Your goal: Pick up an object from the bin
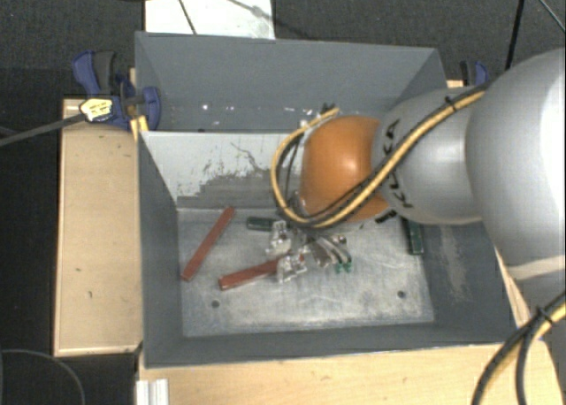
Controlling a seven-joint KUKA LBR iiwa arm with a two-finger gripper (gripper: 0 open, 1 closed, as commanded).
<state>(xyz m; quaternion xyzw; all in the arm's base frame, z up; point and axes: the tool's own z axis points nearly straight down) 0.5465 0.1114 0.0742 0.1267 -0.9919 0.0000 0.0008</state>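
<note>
Two reddish-brown sticks lie on the floor of the bin point(159, 244). The gripper point(296, 260) is low over the middle of that floor, at the right-hand end of the shorter stick point(246, 278), which runs out from it toward eight o'clock. The step in hand looks like the closing-in on a thing, with nothing lifted yet. Whether the gripper is apart, together or clamped on the stick cannot be told, since its metal parts crowd over the stick's end. The next move probably calls for a sure grip on that end and a straight lift, as a stick taken at one end may swing or slip. The stick is flat, slim, straight and dull red-brown. The longer stick point(208, 242) lies slanted at nine o'clock, well apart. A small green piece point(341, 263) sits just beside the gripper at three o'clock, and a dark green block point(414, 237) lies near the wall at two o'clock
</note>
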